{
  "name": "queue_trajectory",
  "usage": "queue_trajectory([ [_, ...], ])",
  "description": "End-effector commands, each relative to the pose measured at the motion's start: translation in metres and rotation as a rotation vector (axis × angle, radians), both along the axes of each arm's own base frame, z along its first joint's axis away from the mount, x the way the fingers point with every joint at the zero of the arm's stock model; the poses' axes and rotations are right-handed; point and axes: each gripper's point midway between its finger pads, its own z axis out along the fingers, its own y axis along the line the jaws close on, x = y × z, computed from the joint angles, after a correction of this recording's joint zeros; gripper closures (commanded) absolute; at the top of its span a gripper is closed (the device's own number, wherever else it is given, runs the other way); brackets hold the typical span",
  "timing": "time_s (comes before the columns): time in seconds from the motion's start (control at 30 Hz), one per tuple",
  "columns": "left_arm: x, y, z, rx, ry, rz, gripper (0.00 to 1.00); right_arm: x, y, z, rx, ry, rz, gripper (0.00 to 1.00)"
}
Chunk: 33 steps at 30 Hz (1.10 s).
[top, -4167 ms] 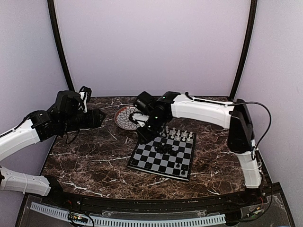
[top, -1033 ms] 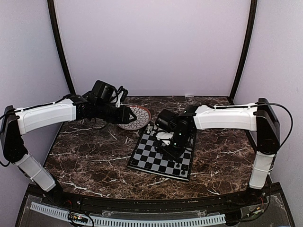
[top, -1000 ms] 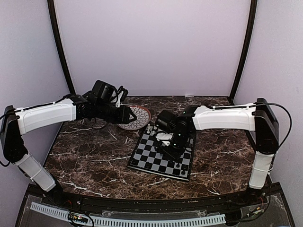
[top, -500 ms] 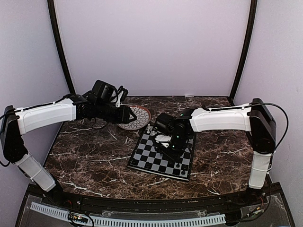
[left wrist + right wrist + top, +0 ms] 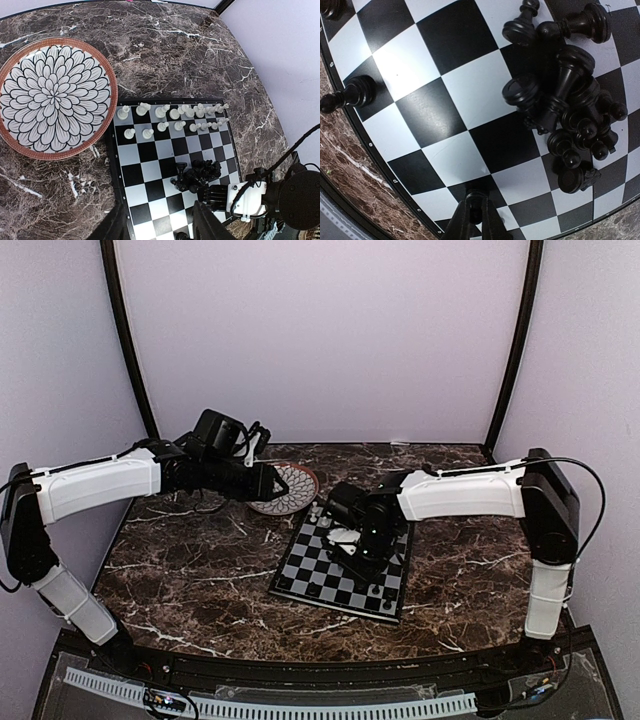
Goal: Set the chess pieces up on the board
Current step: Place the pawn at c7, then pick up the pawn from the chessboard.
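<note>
Over the board (image 5: 150, 150) my right tool (image 5: 472, 200) is pinched shut, with what looks like a small black piece (image 5: 473, 209) between its tips, low above a square close to the board's border. Just beside it the black chess pieces (image 5: 565, 120) lie heaped mid-board. The pale pieces (image 5: 170, 117) stand in two rows along the far side. My left tool (image 5: 160, 222) hangs open with nothing between its fingers, near the plate (image 5: 55, 95) on the table (image 5: 190, 570).

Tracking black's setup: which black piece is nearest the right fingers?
The lone black piece between the right fingers' tips, on a dark edge square, apart from the central heap.
</note>
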Motion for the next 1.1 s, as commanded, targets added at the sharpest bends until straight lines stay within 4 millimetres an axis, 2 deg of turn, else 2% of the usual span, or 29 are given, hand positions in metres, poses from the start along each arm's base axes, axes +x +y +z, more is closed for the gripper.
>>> queue_trajectory([
  [0.0,-0.004,-0.001,0.001,-0.003,0.009,-0.012,0.53,-0.001,-0.003,-0.006,-0.025,0.006,0.000,0.85],
  [0.13,-0.003,-0.002,0.001,0.001,0.005,-0.016,0.53,0.003,0.003,0.014,0.022,-0.022,0.008,0.77],
  [0.2,-0.003,-0.002,0.002,0.004,0.003,-0.019,0.53,0.010,0.012,0.036,0.083,-0.042,-0.002,0.75],
  [0.27,-0.003,-0.002,0.002,0.006,0.000,-0.019,0.53,0.023,0.018,0.059,0.135,-0.082,-0.022,0.74],
  [0.37,-0.003,-0.002,0.001,0.007,0.001,-0.019,0.53,0.049,0.015,0.072,0.148,-0.144,-0.079,0.74],
  [0.5,-0.002,-0.004,0.002,-0.002,0.003,-0.020,0.53,0.081,0.008,0.059,0.135,-0.143,-0.162,0.76],
  [0.67,0.000,-0.005,0.005,0.002,-0.007,-0.025,0.53,0.103,0.017,0.045,0.152,-0.132,-0.199,0.80],
  [0.83,0.000,-0.005,0.007,0.003,-0.012,-0.026,0.53,0.107,0.022,0.030,0.137,-0.102,-0.202,0.81],
  [1.07,0.000,-0.003,0.007,0.010,-0.015,-0.020,0.53,0.102,0.015,0.013,0.085,-0.077,-0.174,0.81],
])
